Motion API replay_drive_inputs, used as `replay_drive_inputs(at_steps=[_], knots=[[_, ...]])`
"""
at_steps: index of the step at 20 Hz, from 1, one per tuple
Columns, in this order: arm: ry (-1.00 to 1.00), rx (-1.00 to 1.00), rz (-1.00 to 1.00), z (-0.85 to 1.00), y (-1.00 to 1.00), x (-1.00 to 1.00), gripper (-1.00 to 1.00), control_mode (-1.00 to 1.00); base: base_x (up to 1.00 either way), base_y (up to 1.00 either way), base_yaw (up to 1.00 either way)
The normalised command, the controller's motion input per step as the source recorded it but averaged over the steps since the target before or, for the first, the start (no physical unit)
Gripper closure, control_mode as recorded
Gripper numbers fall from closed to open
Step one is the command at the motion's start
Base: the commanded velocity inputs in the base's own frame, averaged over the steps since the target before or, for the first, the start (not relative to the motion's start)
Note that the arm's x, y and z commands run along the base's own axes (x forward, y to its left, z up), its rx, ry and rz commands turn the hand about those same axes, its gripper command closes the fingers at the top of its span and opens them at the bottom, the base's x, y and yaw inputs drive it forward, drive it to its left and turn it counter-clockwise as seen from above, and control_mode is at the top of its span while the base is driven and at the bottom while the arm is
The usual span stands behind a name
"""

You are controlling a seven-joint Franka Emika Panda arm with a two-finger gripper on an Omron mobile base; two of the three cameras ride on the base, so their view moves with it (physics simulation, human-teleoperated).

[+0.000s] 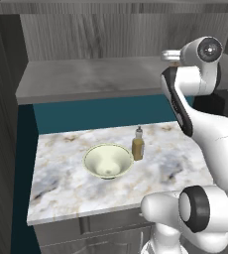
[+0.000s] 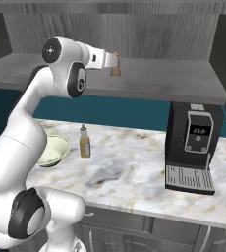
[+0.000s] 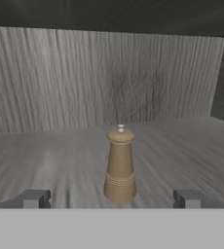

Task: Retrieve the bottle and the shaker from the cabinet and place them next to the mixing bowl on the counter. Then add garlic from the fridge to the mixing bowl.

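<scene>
Coffee machine (image 2: 191, 147) display, digits unreadable

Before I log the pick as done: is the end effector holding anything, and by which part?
Nothing is held. The end effector is open, its fingertips apart on either side of the shaker, which stands upright on the cabinet shelf.

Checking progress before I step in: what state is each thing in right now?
bottle: upright on the counter, just beside the mixing bowl.
mixing bowl: upright, nothing inside.
shaker: upright on the cabinet shelf, not gripped.
gripper: open, fingertips either side of the shaker.
coffee machine: on the counter, display lit.
</scene>
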Motion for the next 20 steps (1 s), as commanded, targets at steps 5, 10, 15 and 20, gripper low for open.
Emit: replay_drive_inputs(at_steps=[5, 10, 15, 20], knots=[[0.0, 0.0, 0.0, 0.0, -0.08, 0.24, -1.0, -1.0, 0.0, 0.0, 0.0], [0.0, 0.0, 0.0, 0.0, -0.13, 0.27, -1.0, -1.0, 0.0, 0.0, 0.0], [0.0, 0.0, 0.0, -0.1, -0.07, 0.2, -1.0, -1.0, 0.0, 0.0, 0.0], [0.02, 0.0, 0.0, -0.04, -0.08, 0.14, -1.0, -1.0, 0.0, 0.0, 0.0]])
